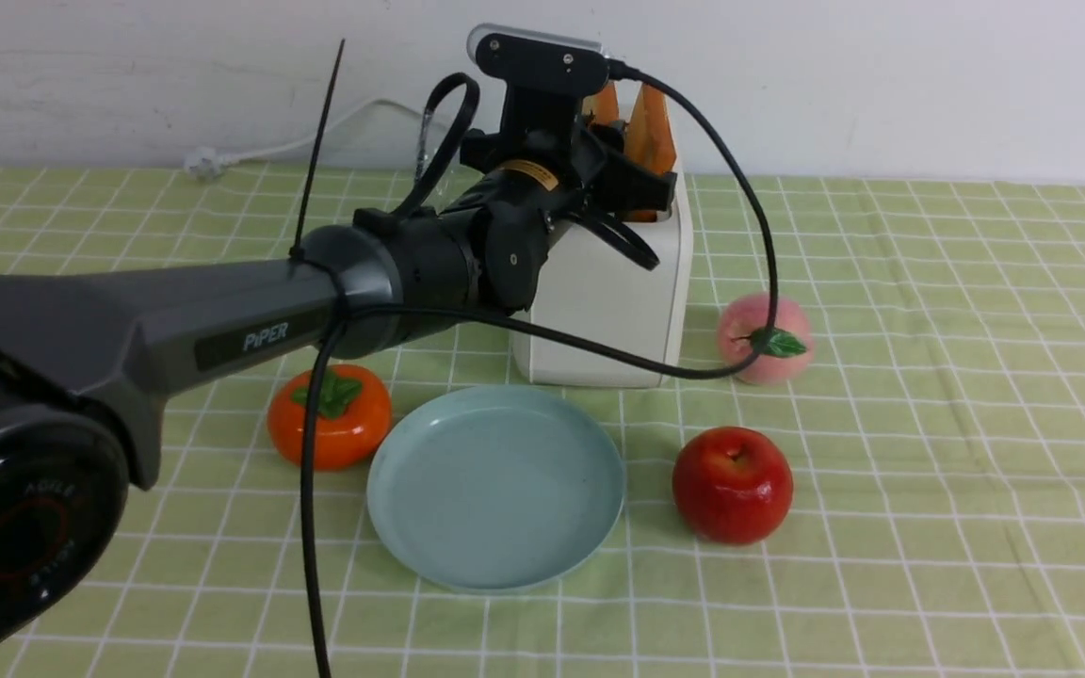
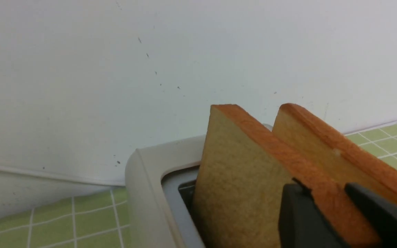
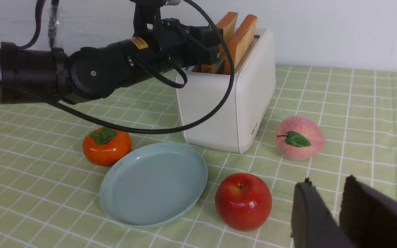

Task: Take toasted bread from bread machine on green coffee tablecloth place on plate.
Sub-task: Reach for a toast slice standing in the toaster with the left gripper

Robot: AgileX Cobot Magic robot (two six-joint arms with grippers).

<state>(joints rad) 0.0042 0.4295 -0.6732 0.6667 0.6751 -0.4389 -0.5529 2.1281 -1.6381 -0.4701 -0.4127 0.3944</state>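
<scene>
Grasp step: the left tool (image 2: pixel 326 196) pinches the crust of one toast slice (image 2: pixel 240 179) standing in the toaster (image 1: pixel 608 301), upper centre. The right tool (image 3: pixel 336 213), lower right, is narrowly parted and empty. The next move probably calls for a straight lift, then a carry to the plate (image 1: pixel 495 490), lower centre.

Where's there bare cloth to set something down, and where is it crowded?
Bare: the tablecloth right of the red apple and peach, and the near strip before the plate. Crowded: around the toaster, where persimmon, plate, apple and peach sit close.
</scene>
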